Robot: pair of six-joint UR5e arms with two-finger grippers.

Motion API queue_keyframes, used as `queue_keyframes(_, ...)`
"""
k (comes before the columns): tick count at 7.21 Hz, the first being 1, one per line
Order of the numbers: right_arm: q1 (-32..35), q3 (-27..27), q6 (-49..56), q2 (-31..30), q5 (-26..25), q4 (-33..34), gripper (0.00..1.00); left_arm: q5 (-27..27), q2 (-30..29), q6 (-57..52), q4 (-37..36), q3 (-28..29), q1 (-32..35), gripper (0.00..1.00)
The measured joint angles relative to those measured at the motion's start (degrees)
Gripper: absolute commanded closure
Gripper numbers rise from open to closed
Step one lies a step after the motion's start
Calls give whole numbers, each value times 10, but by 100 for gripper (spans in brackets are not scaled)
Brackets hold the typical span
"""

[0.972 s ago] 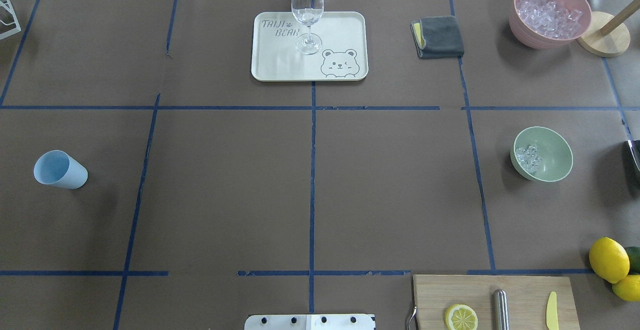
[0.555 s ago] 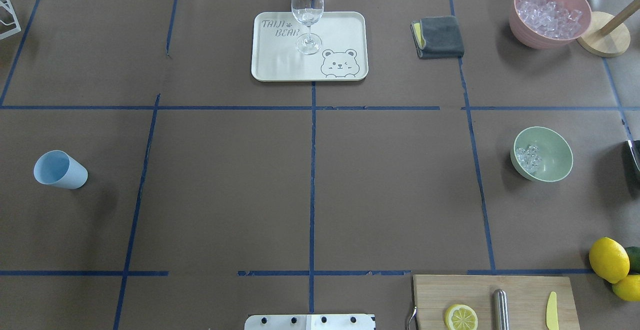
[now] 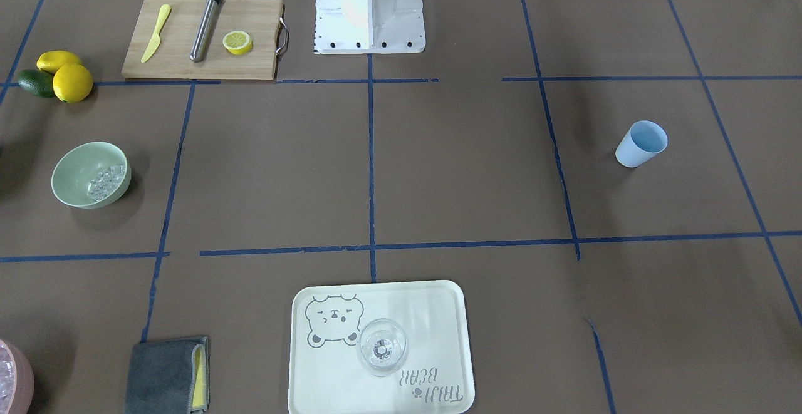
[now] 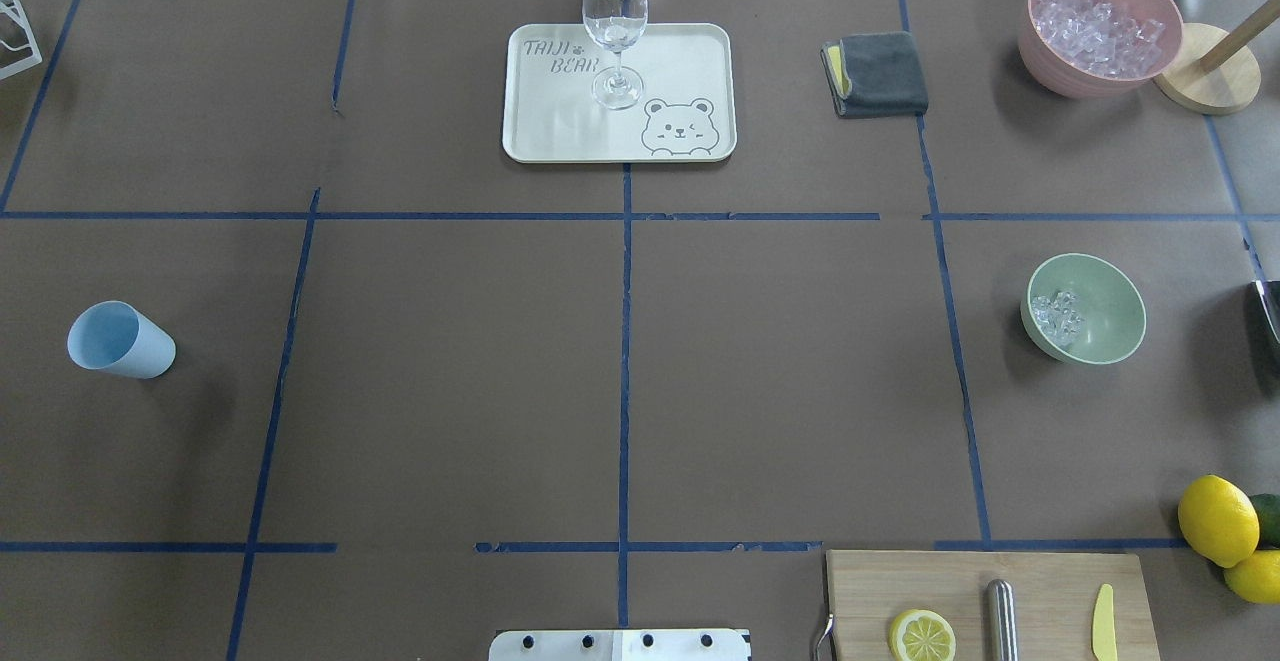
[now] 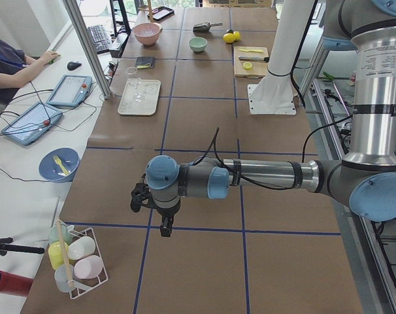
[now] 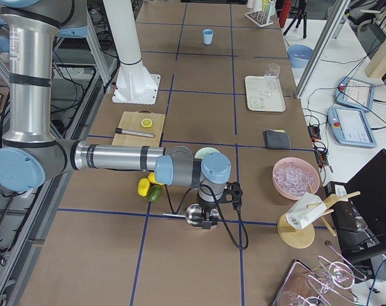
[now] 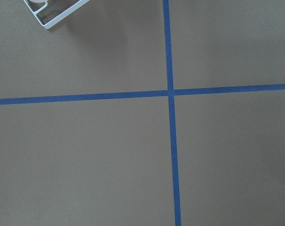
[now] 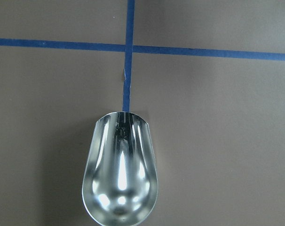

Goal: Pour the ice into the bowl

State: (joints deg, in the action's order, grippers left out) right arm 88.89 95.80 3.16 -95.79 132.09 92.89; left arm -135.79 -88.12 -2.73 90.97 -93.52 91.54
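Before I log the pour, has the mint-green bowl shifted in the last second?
No; the mint-green bowl stays just right of the blue tape line.

overhead: behind robot base point(image 4: 620, 644), downward | front-facing: opposite, steep | sides: table point(image 4: 450, 391) ends | wrists: close, beneath tool | shared: bowl point(image 4: 1108, 303), tray point(image 4: 560, 126)

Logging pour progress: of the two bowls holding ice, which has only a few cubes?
The mint-green bowl, with a small cluster of ice against one side. The pink bowl at the far right corner is heaped with cubes.
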Motion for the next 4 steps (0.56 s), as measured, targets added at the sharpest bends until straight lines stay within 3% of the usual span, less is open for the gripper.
queue_keyframes(4, -1, 0, 1, -3, 0, -1, 0, 0, 0, 0, 0, 0, -4, 0)
